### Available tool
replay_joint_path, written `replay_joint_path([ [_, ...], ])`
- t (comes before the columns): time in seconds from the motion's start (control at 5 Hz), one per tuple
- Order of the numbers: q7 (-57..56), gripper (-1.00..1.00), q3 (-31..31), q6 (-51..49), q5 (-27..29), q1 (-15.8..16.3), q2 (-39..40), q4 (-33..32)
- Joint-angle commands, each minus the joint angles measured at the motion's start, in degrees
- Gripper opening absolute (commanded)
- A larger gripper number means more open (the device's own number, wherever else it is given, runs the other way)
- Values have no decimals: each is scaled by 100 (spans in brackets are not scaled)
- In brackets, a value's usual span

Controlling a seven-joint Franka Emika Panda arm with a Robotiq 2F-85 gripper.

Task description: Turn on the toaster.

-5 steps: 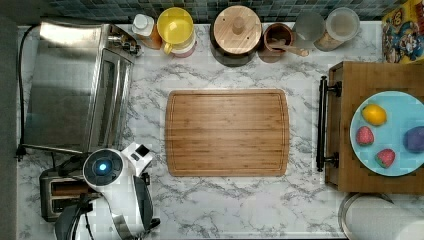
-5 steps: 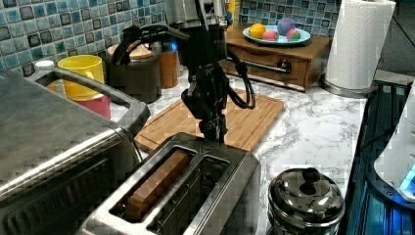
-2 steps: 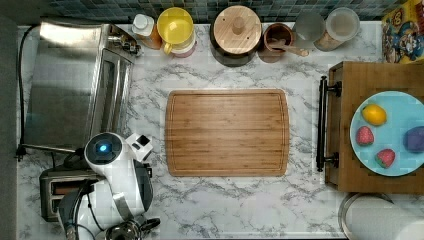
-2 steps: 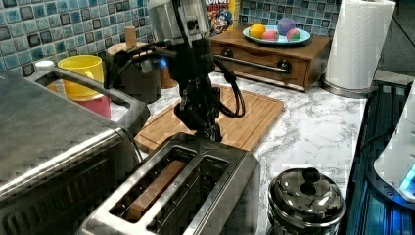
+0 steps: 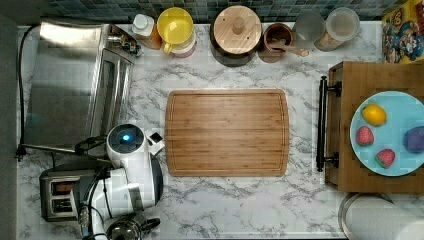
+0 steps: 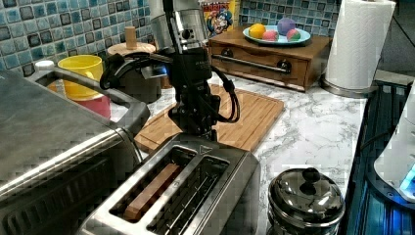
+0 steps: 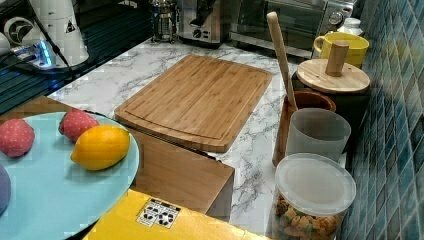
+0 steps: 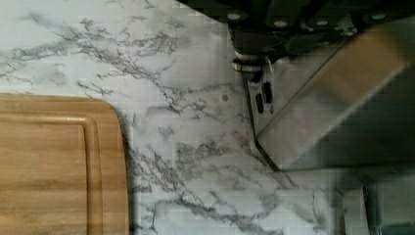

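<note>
We see the small brushed-steel pop-up toaster (image 6: 181,196) standing on the white marble counter (image 5: 240,200), at the top view's lower left, just beside the large steel toaster oven (image 5: 70,85). In the left view a brown slice sits low in one of its two long slots. The robot arm's gripper (image 6: 198,128) hangs directly over the toaster's far end, the end nearest the rectangular bamboo cutting board (image 5: 227,132); its fingers are all but pressed together, and we cannot tell whether they touch the toaster. In the top view the white arm covers the toaster's end nearest the board. In the left view a round steel lidded pot (image 6: 303,196) stands just beside the toaster, on the left view's right. The board lies near the middle of the counter
</note>
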Motion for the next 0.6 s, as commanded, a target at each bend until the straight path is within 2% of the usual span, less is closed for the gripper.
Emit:
replay_joint_path([
  [0.2, -247, -100, 377, 1194, 69, 116, 1650, -1953],
  [0.6, -213, -100, 445, 1208, 23, 36, 1661, -1955],
])
